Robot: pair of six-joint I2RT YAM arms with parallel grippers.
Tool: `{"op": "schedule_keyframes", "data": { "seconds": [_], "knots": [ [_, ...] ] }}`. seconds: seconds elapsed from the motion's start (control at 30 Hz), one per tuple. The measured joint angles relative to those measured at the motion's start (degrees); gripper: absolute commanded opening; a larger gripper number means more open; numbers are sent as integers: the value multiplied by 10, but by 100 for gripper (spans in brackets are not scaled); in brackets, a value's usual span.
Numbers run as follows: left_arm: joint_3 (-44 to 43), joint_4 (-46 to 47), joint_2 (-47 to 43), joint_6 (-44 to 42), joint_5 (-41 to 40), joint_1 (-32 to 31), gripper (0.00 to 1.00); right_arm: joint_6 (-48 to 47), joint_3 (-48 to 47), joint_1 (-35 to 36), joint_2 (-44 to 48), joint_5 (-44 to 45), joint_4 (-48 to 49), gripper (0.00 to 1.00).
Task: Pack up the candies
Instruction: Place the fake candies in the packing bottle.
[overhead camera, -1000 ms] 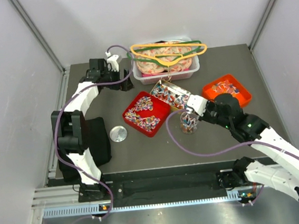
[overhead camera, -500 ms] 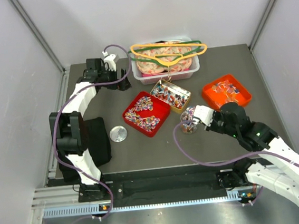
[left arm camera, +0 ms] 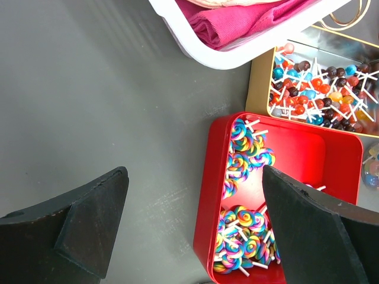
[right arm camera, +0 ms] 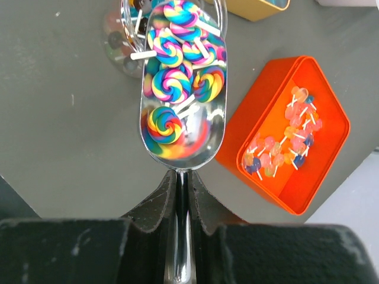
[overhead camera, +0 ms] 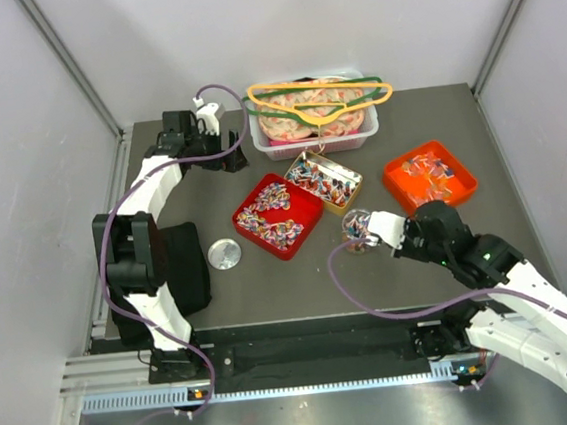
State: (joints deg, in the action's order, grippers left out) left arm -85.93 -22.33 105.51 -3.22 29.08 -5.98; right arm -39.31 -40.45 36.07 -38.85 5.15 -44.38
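Observation:
My right gripper (right arm camera: 184, 177) is shut on the handle of a metal scoop (right arm camera: 183, 89) that carries several rainbow swirl candies. The scoop's tip hangs over a small glass jar (right arm camera: 118, 41) holding a few candies. From above, the right gripper (overhead camera: 386, 231) sits just right of the jar (overhead camera: 356, 231). More swirl candies (left arm camera: 243, 219) lie in a red tray (left arm camera: 296, 142). Ball candies (left arm camera: 314, 83) fill a gold tin (left arm camera: 260, 77). My left gripper (left arm camera: 194, 174) is open and empty, hovering over the table by the red tray's left edge.
A white bin (overhead camera: 313, 119) with pink cloth and coloured hangers stands at the back. An orange tray (overhead camera: 428, 173) with pale candies lies at the right. The jar's lid (overhead camera: 224, 252) rests left of the red tray (overhead camera: 277, 214). Grey walls enclose the table.
My right gripper has drawn back toward the near edge with the loaded scoop, which now points at the jar from the right. The left arm shifted slightly left.

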Motion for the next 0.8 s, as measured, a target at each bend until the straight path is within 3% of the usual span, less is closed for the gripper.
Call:
{"op": "schedule_keyframes", "data": {
  "seconds": [0.8],
  "knots": [
    [3,0,0,0,0,9,99,-47,-81,6,-100,33,-45,0]
  ]
}}
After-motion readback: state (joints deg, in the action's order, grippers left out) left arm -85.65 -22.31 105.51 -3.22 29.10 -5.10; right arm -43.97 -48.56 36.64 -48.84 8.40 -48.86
